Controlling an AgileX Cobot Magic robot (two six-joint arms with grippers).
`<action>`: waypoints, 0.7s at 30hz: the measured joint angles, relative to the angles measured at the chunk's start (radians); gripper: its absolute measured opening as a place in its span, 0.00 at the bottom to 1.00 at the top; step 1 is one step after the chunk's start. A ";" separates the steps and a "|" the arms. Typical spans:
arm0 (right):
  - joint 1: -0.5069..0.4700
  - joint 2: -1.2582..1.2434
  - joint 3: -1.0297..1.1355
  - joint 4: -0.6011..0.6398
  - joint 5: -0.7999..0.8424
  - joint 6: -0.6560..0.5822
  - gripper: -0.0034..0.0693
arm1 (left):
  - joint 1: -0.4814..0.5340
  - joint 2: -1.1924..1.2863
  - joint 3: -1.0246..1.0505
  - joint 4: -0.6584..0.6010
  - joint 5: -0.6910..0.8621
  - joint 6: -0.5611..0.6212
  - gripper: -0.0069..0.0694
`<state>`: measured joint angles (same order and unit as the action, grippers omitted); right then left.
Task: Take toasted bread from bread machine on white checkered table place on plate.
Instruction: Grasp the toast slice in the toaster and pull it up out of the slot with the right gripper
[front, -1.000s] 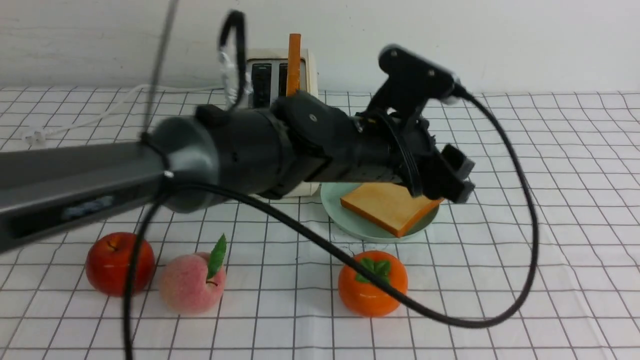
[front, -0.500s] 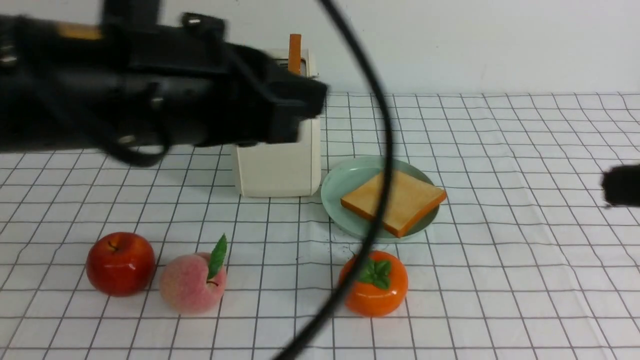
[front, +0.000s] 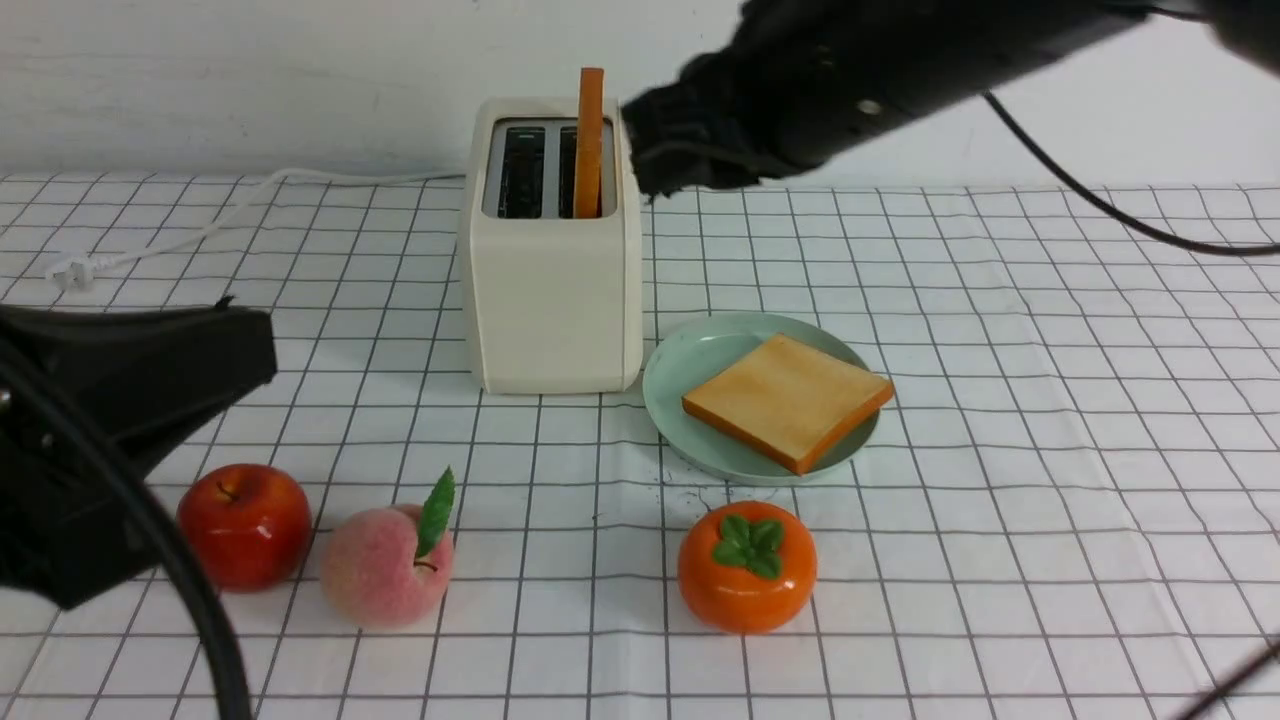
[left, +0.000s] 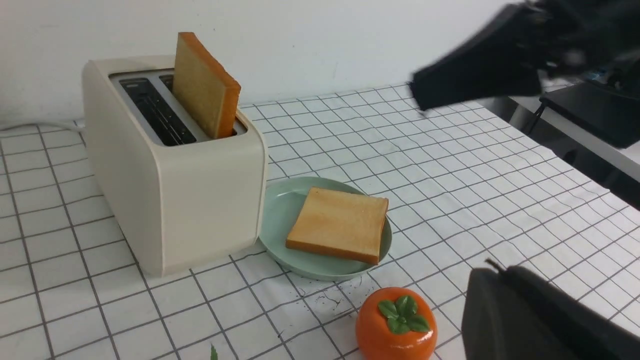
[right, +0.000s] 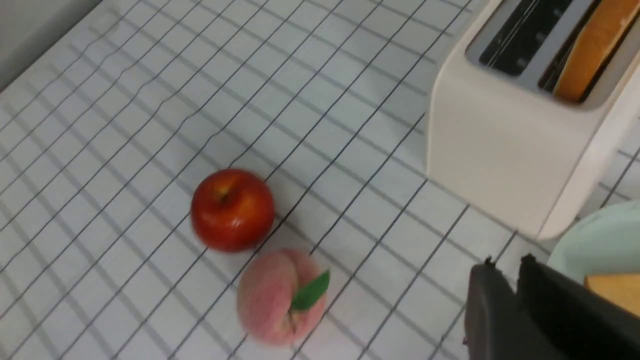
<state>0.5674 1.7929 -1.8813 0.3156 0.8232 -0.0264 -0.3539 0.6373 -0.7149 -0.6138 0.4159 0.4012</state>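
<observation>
One slice (front: 787, 402) lies on the plate (front: 672, 385), while the other slice (front: 590, 140) stands in the toaster (front: 550, 300), likely light, stiff and crumbly, best pinched across its raised top, with the left gripper (front: 250, 350) jaws pressed together and empty and the right gripper (right: 506, 262) jaws unreadable.

Bright even light, faint soft shadows, right arm (front: 860, 80) motion-blurred, right wrist view slightly soft

A red apple (right: 232, 210) and a pink peach (right: 280, 297) sit close together on the checkered tabletop (right: 125, 100). The bread machine (right: 505, 145) has toasted bread (right: 587, 50) standing in one slot. The dark pincer (right: 506, 265) shows a thin gap, beside the green plate (right: 600, 240).
</observation>
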 joint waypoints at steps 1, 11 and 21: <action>0.001 0.051 -0.061 -0.031 -0.001 0.039 0.26 | 0.000 -0.008 0.008 0.002 -0.003 0.000 0.07; 0.001 0.392 -0.401 -0.185 -0.084 0.190 0.72 | 0.000 -0.013 0.016 0.004 -0.039 -0.001 0.07; 0.001 0.515 -0.417 -0.384 -0.294 0.308 0.62 | 0.000 -0.013 0.016 0.003 -0.037 -0.001 0.07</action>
<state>0.5683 2.3083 -2.2985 -0.0687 0.5295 0.2817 -0.3539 0.6244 -0.6986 -0.6105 0.3786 0.3999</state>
